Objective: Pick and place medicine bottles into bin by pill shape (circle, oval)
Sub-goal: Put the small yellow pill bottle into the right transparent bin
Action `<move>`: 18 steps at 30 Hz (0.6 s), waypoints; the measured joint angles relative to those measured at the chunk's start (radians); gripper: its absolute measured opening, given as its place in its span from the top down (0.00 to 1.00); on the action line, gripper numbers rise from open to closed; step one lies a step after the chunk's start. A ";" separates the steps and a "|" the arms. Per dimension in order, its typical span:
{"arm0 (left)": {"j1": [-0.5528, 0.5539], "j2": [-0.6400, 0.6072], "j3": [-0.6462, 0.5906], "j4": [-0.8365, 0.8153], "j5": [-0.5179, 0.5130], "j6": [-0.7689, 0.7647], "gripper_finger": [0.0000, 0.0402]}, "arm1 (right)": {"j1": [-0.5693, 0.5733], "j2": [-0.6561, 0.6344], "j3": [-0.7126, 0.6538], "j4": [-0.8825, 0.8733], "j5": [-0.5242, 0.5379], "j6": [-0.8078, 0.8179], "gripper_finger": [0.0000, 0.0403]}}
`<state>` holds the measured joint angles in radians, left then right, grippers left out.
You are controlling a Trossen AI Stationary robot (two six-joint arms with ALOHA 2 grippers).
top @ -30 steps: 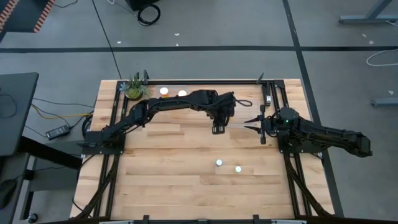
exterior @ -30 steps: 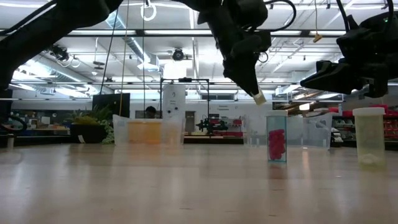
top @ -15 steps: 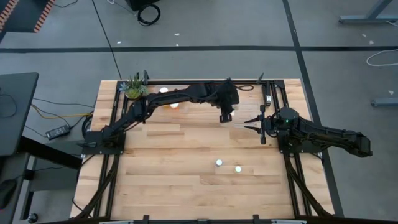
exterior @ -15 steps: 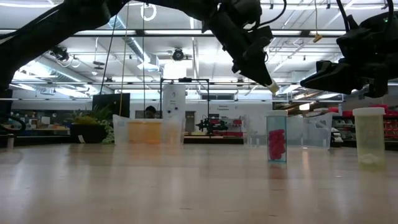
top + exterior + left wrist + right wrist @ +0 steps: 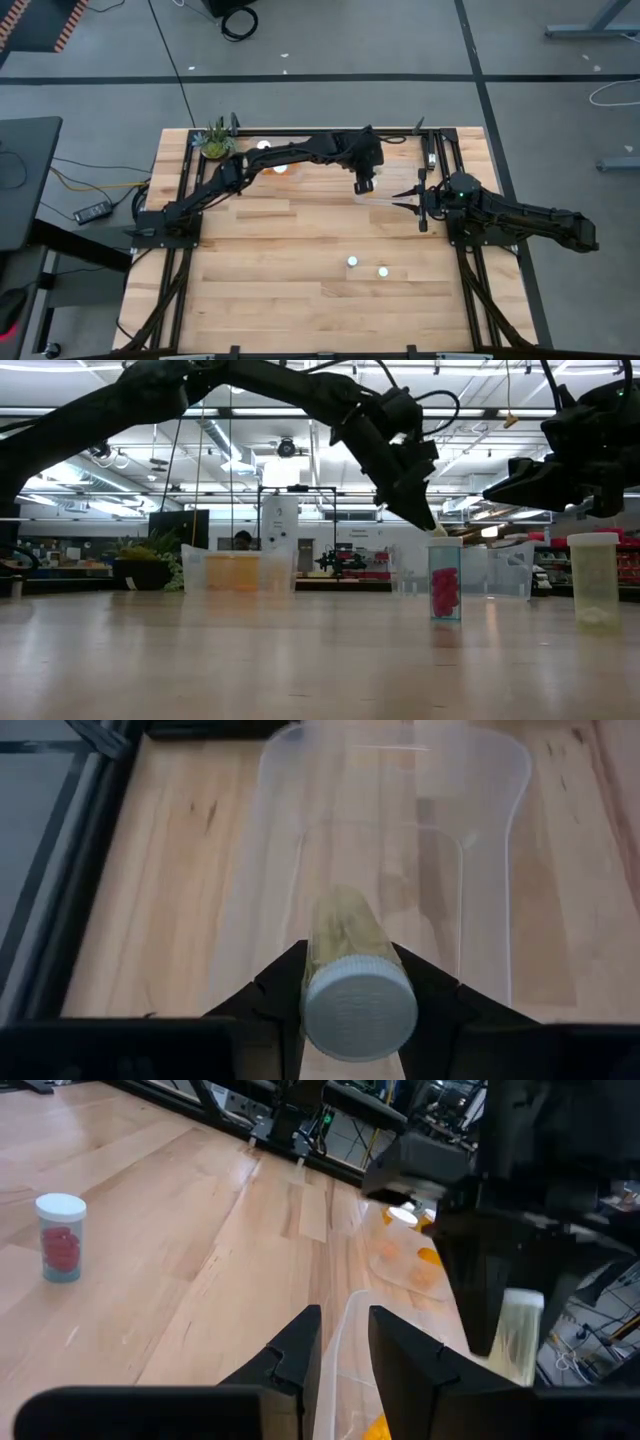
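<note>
Item: medicine bottle (image 5: 352, 970), clear body, yellowish contents, white ribbed cap (image 5: 360, 1010). Location: clamped in my left gripper (image 5: 352, 982), the fingers on its sides just behind the cap, cap toward my wrist, body pointing forward and tilted down. Directly ahead of and below the gripper: an open clear bin (image 5: 490, 840) on the counter (image 5: 180, 880), with nothing visible in it from my wrist view.

Second gripper: my right gripper (image 5: 403, 200) hangs just beside the left one, fingers part open on nothing.

Other stock: bottle with red pills (image 5: 445, 580) and a pale bottle (image 5: 594, 580), both upright on the counter, well apart from my left gripper and nearer the front edge. Further bins with orange contents (image 5: 420, 1260) lie beyond.

Handling, by my judgement: light, rigid plastic, smooth and somewhat slippery; the round body could roll or twist between flat fingers. Contents loose, so weight shifts on tilting. Not fragile. Best hold is across the body near the cap, as now; the ribbed cap rim gives a stop against sliding.
</note>
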<state>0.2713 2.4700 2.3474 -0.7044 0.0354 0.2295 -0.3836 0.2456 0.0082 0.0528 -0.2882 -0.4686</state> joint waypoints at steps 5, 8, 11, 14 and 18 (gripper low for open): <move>0.007 0.018 0.001 0.029 0.001 0.019 0.70 | 0.000 0.003 0.000 0.000 0.000 0.000 0.77; 0.012 0.031 0.002 0.080 0.001 0.034 0.68 | 0.000 0.003 0.000 0.000 0.000 0.000 0.77; 0.012 0.038 0.001 0.101 0.010 0.064 0.68 | 0.000 0.003 0.000 0.000 0.000 0.000 0.77; 0.007 0.048 0.002 0.172 0.011 0.096 0.70 | 0.000 0.003 0.000 0.000 0.000 0.000 0.77; 0.006 0.051 0.002 0.170 0.015 0.095 0.70 | 0.000 0.003 0.000 0.000 0.000 0.000 0.77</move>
<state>0.2775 2.5214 2.3493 -0.5344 0.0501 0.3249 -0.3838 0.2489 0.0078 0.0528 -0.2882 -0.4685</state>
